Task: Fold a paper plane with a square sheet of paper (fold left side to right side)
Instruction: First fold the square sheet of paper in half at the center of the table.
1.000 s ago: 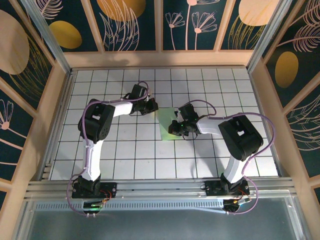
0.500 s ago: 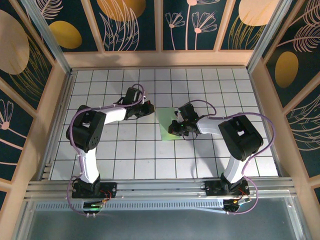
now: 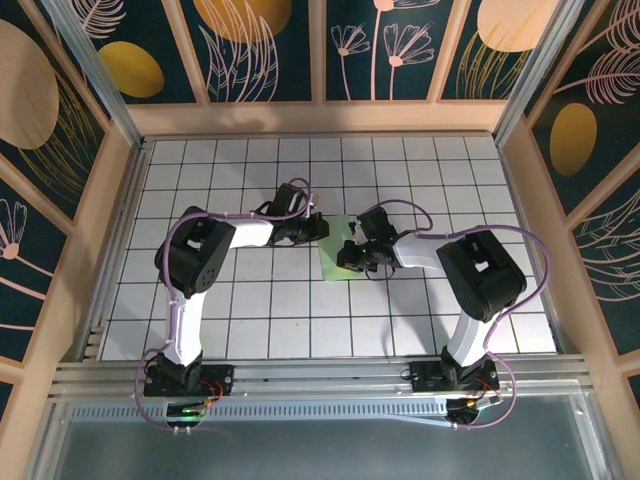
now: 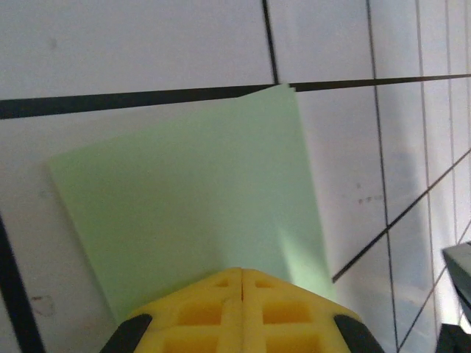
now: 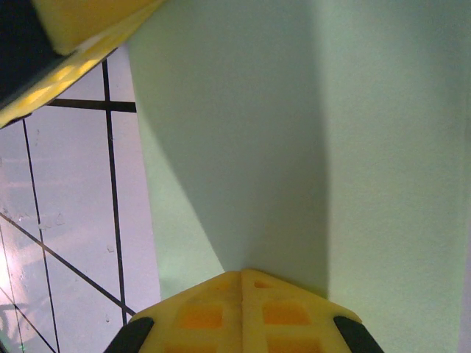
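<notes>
Paper flat near table centre, between grippers. Left gripper jaws closed, tip at paper's edge. Right gripper closed too, over paper, contact unclear. Risk: pressing tips drag paper, skewing crease.

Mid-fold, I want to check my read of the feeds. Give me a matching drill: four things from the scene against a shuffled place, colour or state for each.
Column one:
A. left pincer
B. right pincer
C. sheet of paper
D. table

Column two:
1. white tiles with dark grid lines
2. shut, at the sheet's near end in the top view
3. pale green, lying on the tiles
4. shut, at the sheet's far end in the top view

Pairs: A-4, B-2, C-3, D-1
</notes>
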Motion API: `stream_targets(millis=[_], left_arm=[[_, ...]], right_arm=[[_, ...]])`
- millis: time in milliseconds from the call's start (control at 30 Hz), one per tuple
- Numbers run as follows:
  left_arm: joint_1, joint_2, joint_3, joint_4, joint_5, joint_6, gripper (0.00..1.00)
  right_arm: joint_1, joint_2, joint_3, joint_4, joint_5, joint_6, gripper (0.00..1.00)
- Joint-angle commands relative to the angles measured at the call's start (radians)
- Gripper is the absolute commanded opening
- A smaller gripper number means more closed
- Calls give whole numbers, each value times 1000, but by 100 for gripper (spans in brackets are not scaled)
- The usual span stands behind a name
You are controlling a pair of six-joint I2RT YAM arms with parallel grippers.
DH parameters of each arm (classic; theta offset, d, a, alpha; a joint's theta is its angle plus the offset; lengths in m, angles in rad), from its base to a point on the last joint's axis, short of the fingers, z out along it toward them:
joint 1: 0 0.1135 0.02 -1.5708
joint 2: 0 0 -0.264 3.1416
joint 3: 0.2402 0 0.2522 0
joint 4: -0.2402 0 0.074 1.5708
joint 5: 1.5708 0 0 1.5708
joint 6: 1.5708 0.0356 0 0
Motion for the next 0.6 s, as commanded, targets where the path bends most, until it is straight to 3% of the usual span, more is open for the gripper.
stream_targets(millis=[0, 567], left_arm=[[6, 20, 33, -22, -46, 20, 0], [100, 106, 114, -77, -137, 52, 0]], right_arm=[[-14, 55, -51, -166, 98, -12, 0], [-14, 60, -57, -168, 97, -13, 0]])
